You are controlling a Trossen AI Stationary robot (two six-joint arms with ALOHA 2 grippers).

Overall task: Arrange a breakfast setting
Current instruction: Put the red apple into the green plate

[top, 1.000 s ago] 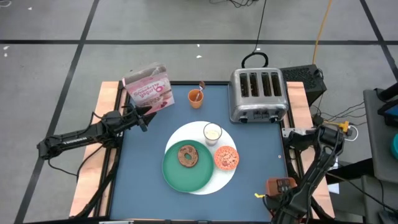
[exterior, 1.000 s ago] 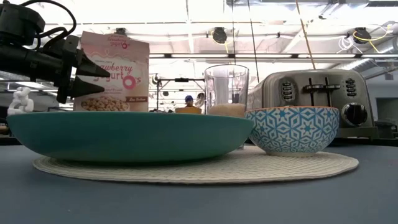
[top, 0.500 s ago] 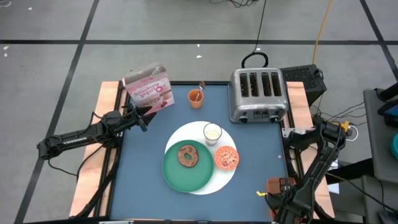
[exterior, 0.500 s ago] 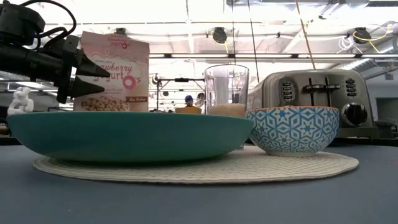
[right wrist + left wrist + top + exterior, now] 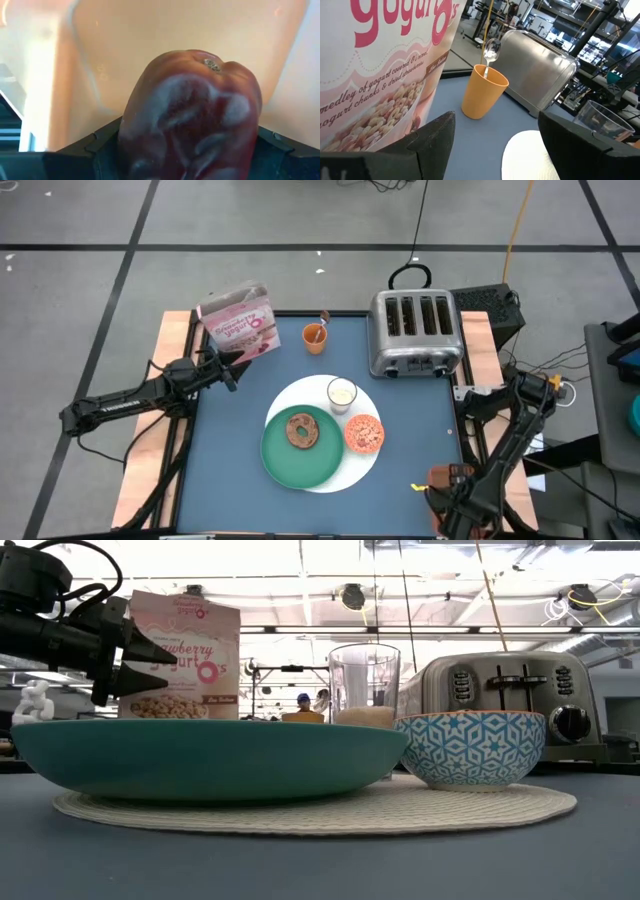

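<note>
Judging by the layout, you are on the fruit step: the dark red fruit (image 5: 192,115) fills your right wrist view, sitting between the right gripper's (image 5: 190,150) fingers inside an orange-brown container on the table's front right corner, and the jaws look closed on it, though contact on the sides is hard to confirm. Your next move calls for lifting it clear and carrying it to the setting at table centre. There the large white round disc (image 5: 372,462) carries the green plate (image 5: 275,455), holding the brown bagel (image 5: 301,430), beside the patterned bowl (image 5: 364,434) with pinkish contents and the small milky glass (image 5: 342,393). Behind stand the silver toaster (image 5: 415,332) and the pink cereal box (image 5: 240,320). An orange cup (image 5: 483,92) holds the metal spoon (image 5: 490,49). Your left gripper (image 5: 495,135) hovers with its fingers apart, holding nothing, beside the cereal box.
</note>
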